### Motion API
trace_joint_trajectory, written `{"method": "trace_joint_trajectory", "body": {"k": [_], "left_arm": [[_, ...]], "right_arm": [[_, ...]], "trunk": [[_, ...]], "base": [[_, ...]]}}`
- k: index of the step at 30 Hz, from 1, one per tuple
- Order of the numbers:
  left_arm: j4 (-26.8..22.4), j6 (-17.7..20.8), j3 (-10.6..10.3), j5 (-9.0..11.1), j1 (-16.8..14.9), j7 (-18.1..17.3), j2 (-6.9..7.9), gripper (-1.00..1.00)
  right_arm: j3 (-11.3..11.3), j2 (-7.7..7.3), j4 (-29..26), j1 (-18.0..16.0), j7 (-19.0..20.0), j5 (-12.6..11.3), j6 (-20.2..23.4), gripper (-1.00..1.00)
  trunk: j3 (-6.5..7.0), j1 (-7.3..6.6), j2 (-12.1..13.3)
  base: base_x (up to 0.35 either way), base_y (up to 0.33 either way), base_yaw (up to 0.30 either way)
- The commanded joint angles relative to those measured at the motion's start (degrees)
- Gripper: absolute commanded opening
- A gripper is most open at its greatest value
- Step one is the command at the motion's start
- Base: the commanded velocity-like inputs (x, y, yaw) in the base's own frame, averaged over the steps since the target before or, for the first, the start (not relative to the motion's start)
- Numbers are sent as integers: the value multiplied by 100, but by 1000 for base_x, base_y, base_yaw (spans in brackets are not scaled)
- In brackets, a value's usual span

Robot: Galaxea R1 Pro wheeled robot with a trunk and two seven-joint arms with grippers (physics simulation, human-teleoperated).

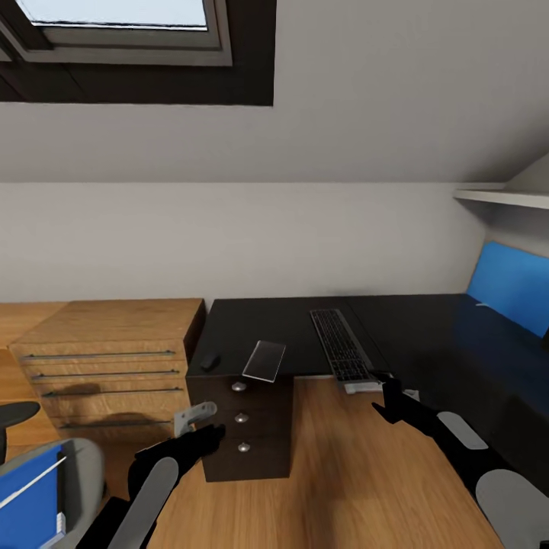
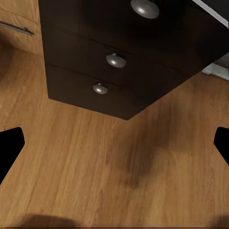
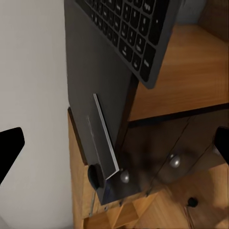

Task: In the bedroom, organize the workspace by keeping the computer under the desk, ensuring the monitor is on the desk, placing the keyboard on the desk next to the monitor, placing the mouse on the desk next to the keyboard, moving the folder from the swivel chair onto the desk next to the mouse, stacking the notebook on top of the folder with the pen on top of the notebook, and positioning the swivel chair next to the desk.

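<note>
The keyboard (image 1: 341, 345) lies on the black bench (image 1: 290, 324), its near end sticking out past the edge. The mouse (image 1: 210, 361) sits near the bench's left corner. The blue folder (image 1: 30, 496) lies on the swivel chair (image 1: 80, 465). Left hand (image 1: 200, 436) hangs over bare wood floor (image 1: 343, 473), right hand is by the keyboard's near end; both look spread apart with nothing held.

- No readable text, label, brand, number or sign is seen in any view.
- The key legends on the keyboard (image 1: 340, 344) are too small to be read.
</note>
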Motion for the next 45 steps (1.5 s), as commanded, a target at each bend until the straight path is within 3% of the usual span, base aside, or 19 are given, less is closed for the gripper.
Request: {"method": "trace_joint_trajectory", "body": {"k": [1, 5, 12, 16, 25, 29, 32, 33, 35, 36, 37, 38, 45], "left_arm": [[-8, 0, -12, 52, 7, 59, 5, 100], [-36, 0, -26, 52, 41, 59, 5, 100], [-82, -11, -352, 45, 85, 59, 5, 100], [-89, -19, -460, 44, 96, 63, 5, 100], [-91, -25, -497, 43, 98, 64, 5, 100], [-91, -26, -510, 43, 99, 64, 5, 100], [-90, -26, -513, 45, 98, 61, 5, 100], [-91, -26, -619, 70, 100, 45, 5, 100], [-93, -26, -694, 183, 101, 39, 5, 100], [-97, -26, -746, 305, 101, 37, 8, 100], [-133, -31, -875, 571, 101, 34, 20, 100], [-147, -32, -907, 625, 101, 33, 24, 100], [-192, -35, -977, 722, 101, 33, 31, 100]], "right_arm": [[37, -6, 30, -6, 34, -9, -5, 100], [37, -1, 121, -5, 39, -9, -11, 100], [37, 15, 190, -4, 39, 0, -144, 100], [37, 21, 214, -5, 40, 2, -444, 100], [69, 31, 639, -7, 37, 31, -1035, 100], [78, 38, 788, -8, 89, 431, -1525, 100], [70, 37, 812, -8, 320, 494, -1555, 100], [47, 35, 831, -8, 757, 515, -1556, 100], [38, 36, 833, -8, 836, 514, -1556, 100], [31, 34, 834, -8, 874, 513, -1556, 100], [26, 31, 833, -8, 1039, 513, -1556, 100], [27, 30, 834, -8, 1115, 512, -1556, 100], [35, 34, 806, -8, 1260, 511, -1556, 100]], "trunk": [[-25, 23, -46], [-97, 110, -206], [-222, 264, -487], [-294, 352, -647], [-456, 550, -1008], [-527, 638, -1169], [-581, 704, -1289], [-599, 725, -1329], [-635, 769, -1409], [-653, 791, -1449], [-671, 813, -1489], [-689, 835, -1530], [-815, 989, -1810]], "base": [[0, 0, 0], [0, 0, 0], [0, 0, 0], [0, 0, 0], [0, 0, 0], [0, 0, 0], [0, 0, 0], [0, 0, 0], [0, 0, 0], [0, 0, 0], [0, 0, 0], [0, 0, 0], [0, 0, 0]]}}
